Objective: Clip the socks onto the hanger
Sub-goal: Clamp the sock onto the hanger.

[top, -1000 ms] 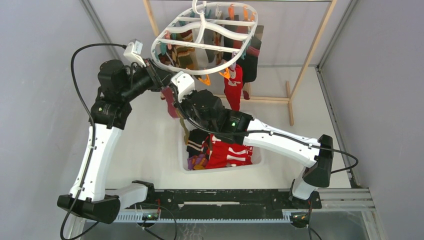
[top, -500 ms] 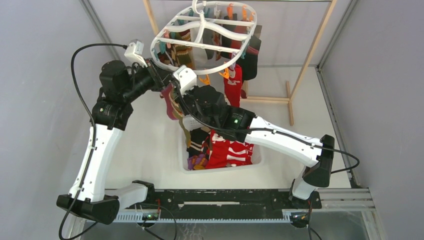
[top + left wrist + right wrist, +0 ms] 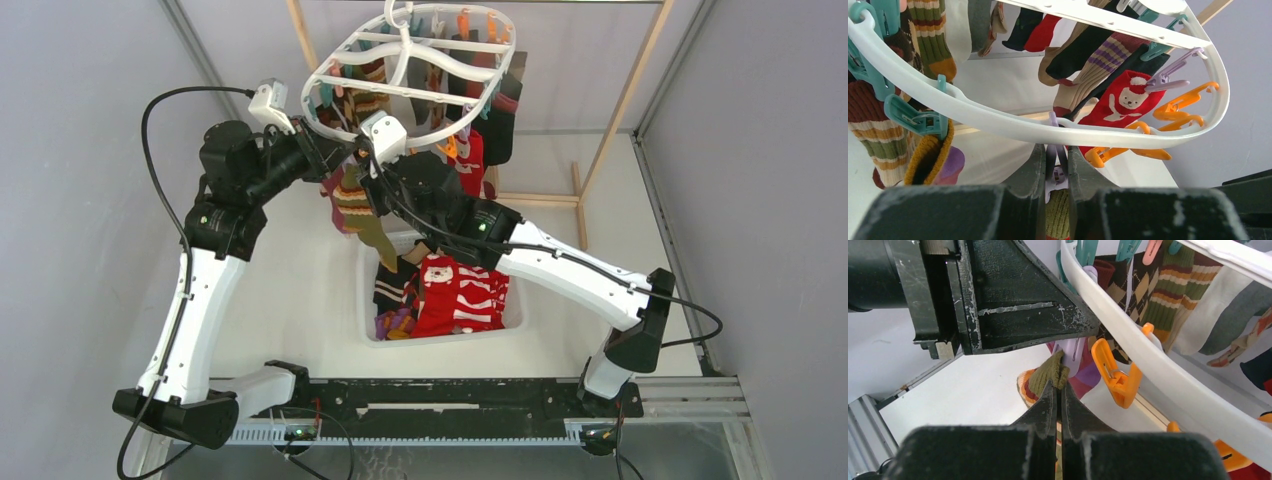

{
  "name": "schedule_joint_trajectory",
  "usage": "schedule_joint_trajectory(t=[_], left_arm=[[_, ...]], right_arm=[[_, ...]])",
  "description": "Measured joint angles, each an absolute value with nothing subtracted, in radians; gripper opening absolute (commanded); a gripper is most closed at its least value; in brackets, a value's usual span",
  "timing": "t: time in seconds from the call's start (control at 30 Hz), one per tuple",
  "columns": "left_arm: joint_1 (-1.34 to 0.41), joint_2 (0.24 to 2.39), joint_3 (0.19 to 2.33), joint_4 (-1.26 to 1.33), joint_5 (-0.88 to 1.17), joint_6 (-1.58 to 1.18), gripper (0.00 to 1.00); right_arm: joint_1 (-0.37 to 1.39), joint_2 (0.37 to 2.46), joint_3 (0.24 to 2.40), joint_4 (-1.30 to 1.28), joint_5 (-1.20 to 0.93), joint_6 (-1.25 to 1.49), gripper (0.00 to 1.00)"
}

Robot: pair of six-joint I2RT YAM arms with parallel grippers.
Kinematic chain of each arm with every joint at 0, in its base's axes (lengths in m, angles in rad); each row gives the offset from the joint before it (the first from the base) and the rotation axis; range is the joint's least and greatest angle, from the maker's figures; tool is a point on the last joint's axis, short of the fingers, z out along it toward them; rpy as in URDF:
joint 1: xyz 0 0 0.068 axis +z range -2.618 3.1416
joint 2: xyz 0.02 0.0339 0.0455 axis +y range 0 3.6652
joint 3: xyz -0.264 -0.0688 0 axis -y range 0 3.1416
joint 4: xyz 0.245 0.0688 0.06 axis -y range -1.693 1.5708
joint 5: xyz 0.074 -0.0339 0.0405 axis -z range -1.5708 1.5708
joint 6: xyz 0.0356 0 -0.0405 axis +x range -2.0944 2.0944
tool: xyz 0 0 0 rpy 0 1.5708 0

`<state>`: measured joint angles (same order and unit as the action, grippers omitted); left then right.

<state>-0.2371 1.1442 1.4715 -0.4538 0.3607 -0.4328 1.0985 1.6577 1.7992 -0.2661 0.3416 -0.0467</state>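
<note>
Your hanger [image 3: 1108, 138] is a smooth white plastic oval with flat cross bars and a centre hook. It hangs at the far side of the scene, above the worktop [image 3: 290, 290] and just under the top bar of a bare wooden frame [image 3: 630, 95]. Small moulded clips ring its rim, among them a teal clip [image 3: 918, 117] and an orange clip [image 3: 1115, 377]. Knitted socks dangle from many of them, striped, argyle and plain, including a red sock [image 3: 1120, 100] with a white bear in a Santa hat.

On the hanger's near-left rim, your left gripper [image 3: 1056, 155] is clenched on a lilac clip [image 3: 1054, 177], its worn, scuffed black fingers pressing the clip from both sides. Directly below, your right gripper [image 3: 1058, 390] is clamped tight on the ribbed olive cuff of a sock [image 3: 1048, 372], holding it up against that clip. The sock's body, banded in olive, rust and cream, hangs loosely beneath the two grippers.

Nearer you, a white basket [image 3: 440, 340] sits on the matte white worktop with more socks heaped inside, mostly red and dark.
</note>
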Motion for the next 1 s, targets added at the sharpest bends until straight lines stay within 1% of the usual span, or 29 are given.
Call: schedule_joint_trajectory(t=[0.1,0.17,0.23,0.37,0.47,0.53,0.63,0.67,0.7,0.73,0.77,0.87,0.93,1.0], left_arm=[[-0.237,1.144,1.472,-0.452,0.359,-0.433,0.05],[-0.237,1.144,1.472,-0.45,0.358,-0.433,0.12],[-0.238,1.144,1.472,-0.45,0.354,-0.433,0.21],[-0.238,1.144,1.472,-0.452,0.344,-0.427,0.46],[-0.239,1.144,1.472,-0.453,0.344,-0.424,0.56],[-0.239,1.144,1.472,-0.456,0.343,-0.422,0.65],[-0.239,1.144,1.472,-0.463,0.343,-0.417,0.75],[-0.239,1.143,1.472,-0.468,0.343,-0.418,0.79],[-0.239,1.14,1.472,-0.476,0.343,-0.416,0.87],[-0.239,1.138,1.472,-0.483,0.342,-0.413,0.93],[-0.239,1.135,1.472,-0.489,0.342,-0.408,0.98],[-0.239,1.118,1.473,-0.515,0.34,-0.399,1.0],[-0.237,1.103,1.474,-0.535,0.339,-0.398,1.0],[-0.232,1.088,1.474,-0.548,0.34,-0.392,1.0]], right_arm=[[1.093,1.658,1.813,-0.284,0.329,-0.035,0.0],[1.092,1.658,1.819,-0.294,0.323,-0.033,0.0],[1.092,1.658,1.823,-0.305,0.317,-0.028,0.0],[1.092,1.66,1.825,-0.313,0.309,-0.024,0.0],[1.092,1.662,1.827,-0.318,0.307,-0.022,0.0],[1.091,1.663,1.827,-0.318,0.307,-0.02,0.0],[1.087,1.663,1.829,-0.318,0.305,-0.019,0.0],[1.086,1.663,1.83,-0.318,0.304,-0.019,0.0],[1.085,1.663,1.831,-0.319,0.304,-0.017,0.02],[1.082,1.663,1.832,-0.319,0.303,-0.014,0.09],[1.081,1.663,1.834,-0.319,0.301,-0.01,0.18],[1.073,1.663,1.836,-0.319,0.287,0.014,0.42],[1.065,1.663,1.836,-0.319,0.276,0.032,0.52],[1.057,1.66,1.829,-0.311,0.264,0.052,0.58]])
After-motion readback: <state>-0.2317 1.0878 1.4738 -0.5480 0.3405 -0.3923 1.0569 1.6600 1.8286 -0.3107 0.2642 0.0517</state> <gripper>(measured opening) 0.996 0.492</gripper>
